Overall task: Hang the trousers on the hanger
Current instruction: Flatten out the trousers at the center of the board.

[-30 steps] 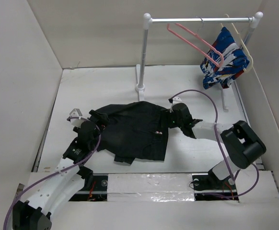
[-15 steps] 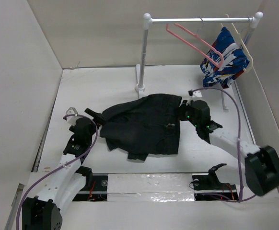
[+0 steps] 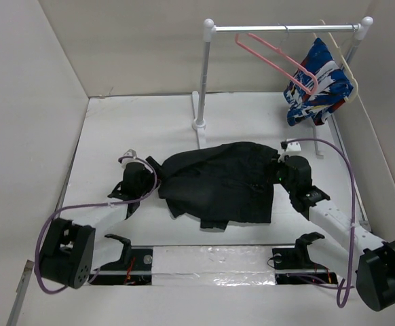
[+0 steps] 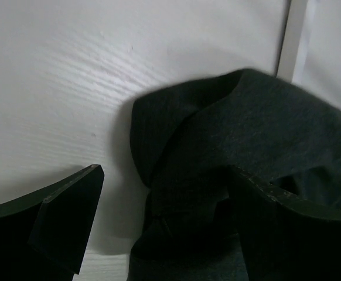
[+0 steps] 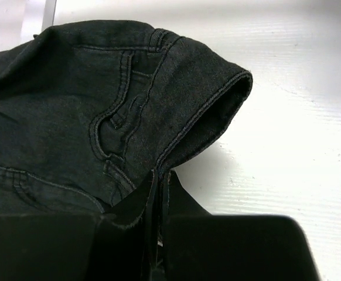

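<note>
The black trousers lie in a crumpled heap in the middle of the table. My right gripper is at their right edge, shut on a stitched fold of the denim, which is pinched between the fingertips. My left gripper is at the heap's left edge and open. In the left wrist view a rounded fold of the trousers lies between its wide-spread fingers, untouched. The pink hanger hangs tilted from the rail at the back right, well away from both grippers.
A white rack stands at the back, with its rail up high and its post just behind the trousers. A blue, white and red garment hangs on a cream hanger at the right end. White walls enclose the table.
My right gripper has shut on the trousers' right edge and dragged the heap to the right. The left gripper has followed rightwards to the heap's left edge, still open.
</note>
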